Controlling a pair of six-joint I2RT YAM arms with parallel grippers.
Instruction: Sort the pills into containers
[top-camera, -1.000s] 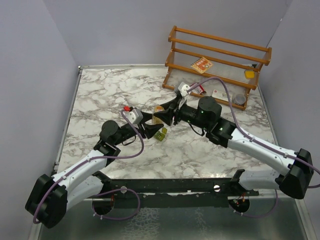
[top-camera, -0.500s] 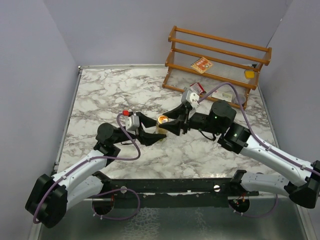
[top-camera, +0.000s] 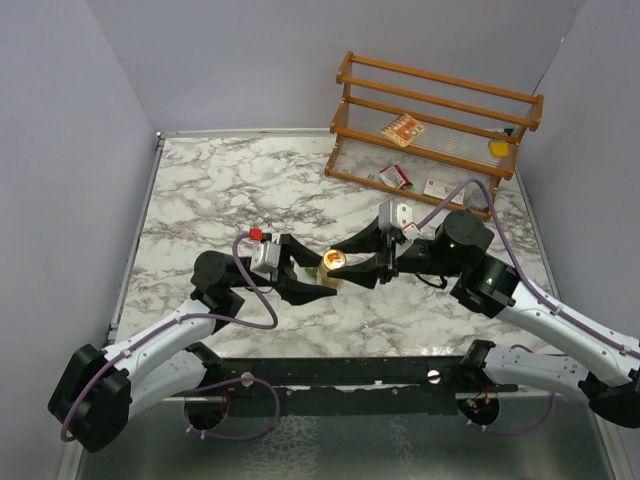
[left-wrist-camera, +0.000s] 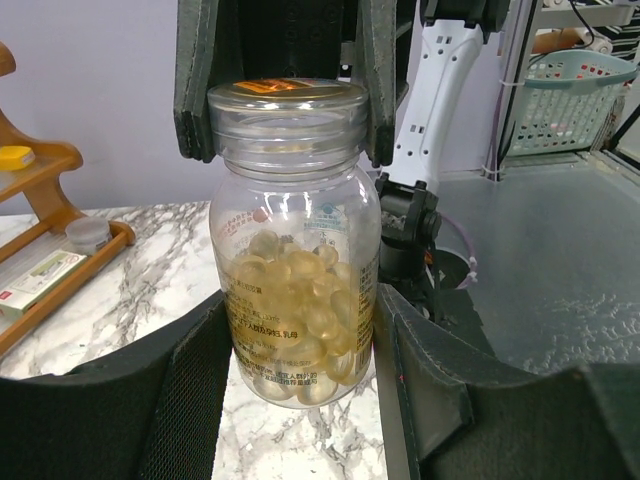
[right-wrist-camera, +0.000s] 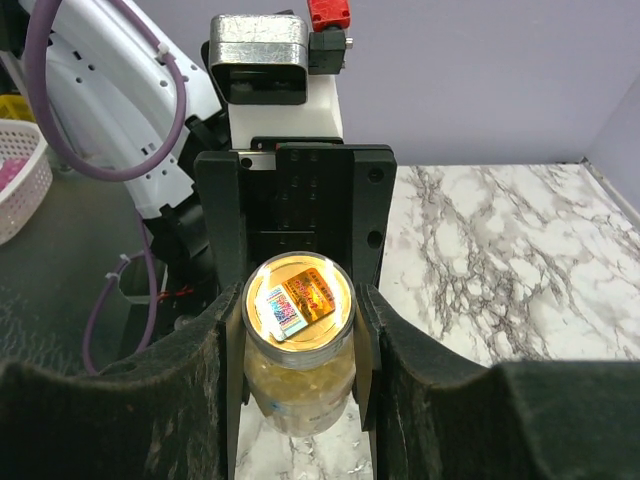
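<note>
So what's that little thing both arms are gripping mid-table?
Start at the marble table and follow both arms to where their hands meet near its centre. Pinched between the left hand and right hand is a small clear bottle, partly filled with pale yellow pills, unlike the flat cartons on the wooden rack.

The table (top-camera: 220, 190) is a square slab of white marble veined in grey, edged along its left and far sides by a thin pale metal rim. A wooden rack (top-camera: 436, 128) stands directly on it in the far right corner, set at a slight angle to the edges. Along the near edge runs a black crossbar (top-camera: 350, 375), with ribbed grey metal sheet beyond it. The rest of the visible marble is bare except for a small green container, partly hidden beneath the hands
</note>
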